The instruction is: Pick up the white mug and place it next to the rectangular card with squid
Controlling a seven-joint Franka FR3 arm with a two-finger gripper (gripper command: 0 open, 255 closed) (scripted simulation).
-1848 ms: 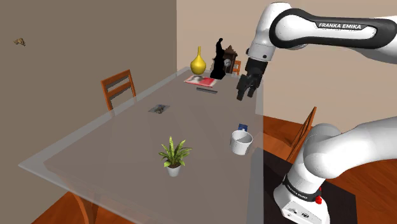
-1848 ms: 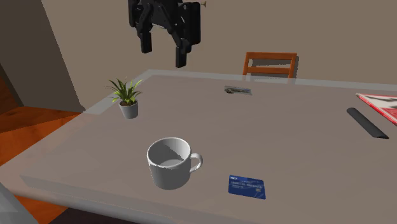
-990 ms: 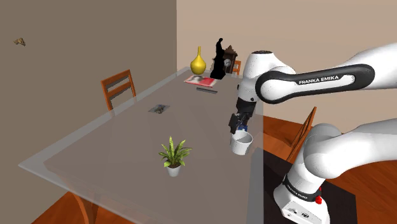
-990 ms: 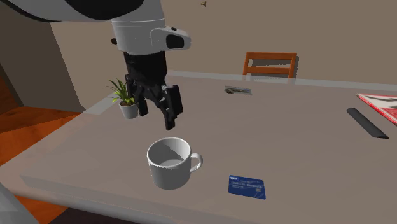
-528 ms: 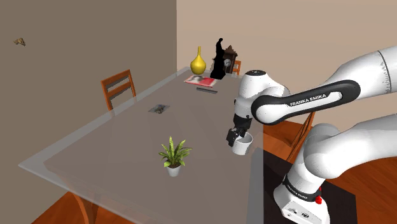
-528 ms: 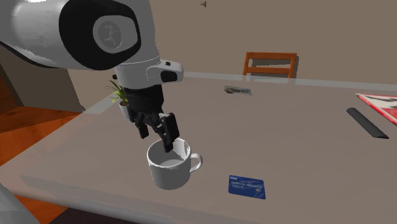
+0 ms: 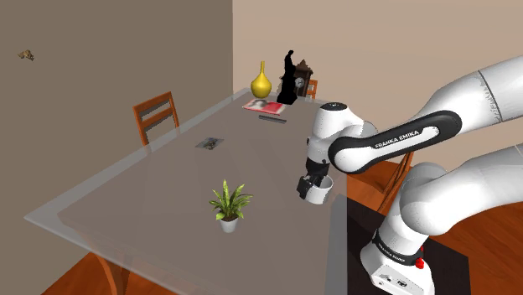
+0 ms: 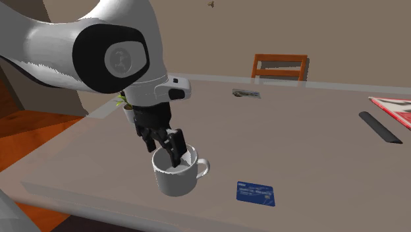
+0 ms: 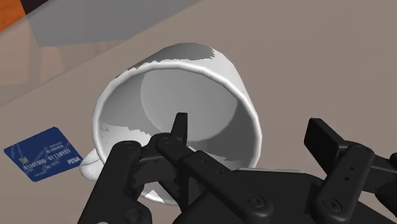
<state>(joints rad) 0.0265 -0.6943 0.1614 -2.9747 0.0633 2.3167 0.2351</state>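
The white mug (image 8: pixel 172 178) stands upright near the table's edge, its handle toward a blue card (image 8: pixel 255 193). My gripper (image 8: pixel 163 148) is down at the mug and open. One finger reaches inside the cup and the other is outside the wall, so the rim sits between them. In the wrist view the mug (image 9: pixel 191 83) fills the space ahead of my gripper (image 9: pixel 251 130), with its wall not clasped. In the shoulder view the gripper (image 7: pixel 307 186) covers part of the mug (image 7: pixel 320 193). The small rectangular picture card (image 8: pixel 246 93) lies far across the table, also seen as a card (image 7: pixel 209 143) mid-table.
A potted plant (image 7: pixel 228 205) stands close to the mug. A red book (image 8: pixel 395 109) and a black bar (image 8: pixel 380 126) lie at the far end, by a yellow vase (image 7: pixel 261 81). Wooden chairs (image 8: pixel 280 66) stand along the far side. The table edge (image 8: pixel 85 198) is just beside the mug.
The gripper came down from high above the table to the mug. One finger has gone inside the cup. The mug has not moved.
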